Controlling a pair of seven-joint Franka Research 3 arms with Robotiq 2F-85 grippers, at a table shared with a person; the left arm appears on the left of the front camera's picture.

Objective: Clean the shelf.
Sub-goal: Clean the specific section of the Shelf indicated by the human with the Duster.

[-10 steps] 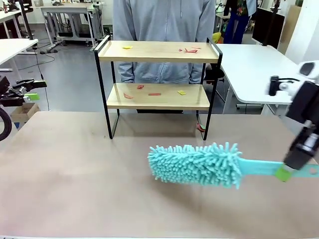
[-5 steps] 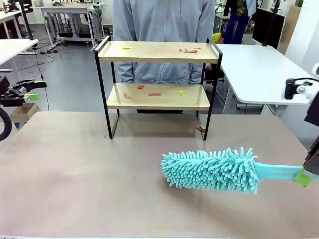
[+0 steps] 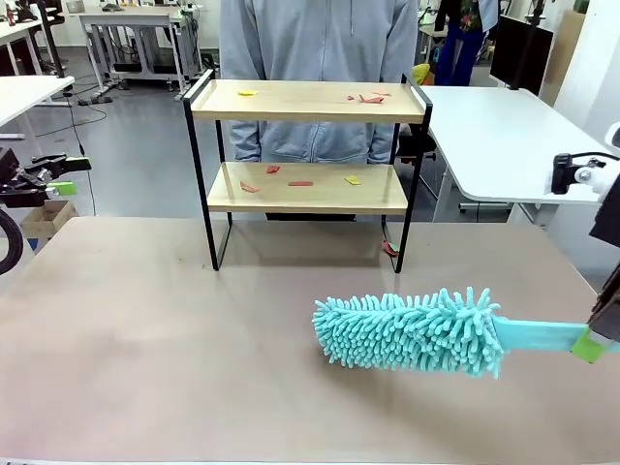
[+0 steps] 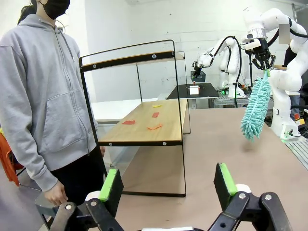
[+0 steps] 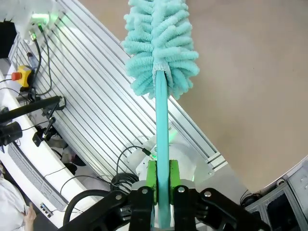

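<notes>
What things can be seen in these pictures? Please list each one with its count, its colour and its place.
shelf: one, light wooden boards in a black frame, at the table's far side
scraps on the top board: one yellow, a few red
scraps on the lower board: one yellow, three red
duster: one, teal, over the table's right part
table: one, brownish, in the foreground
white table: one, behind on the right
person: one, grey hooded top, standing behind the shelf
left jaws: one pair, black with green pads, open, at the left edge
right jaws: one pair, black with green pads, shut on the duster's handle
</notes>
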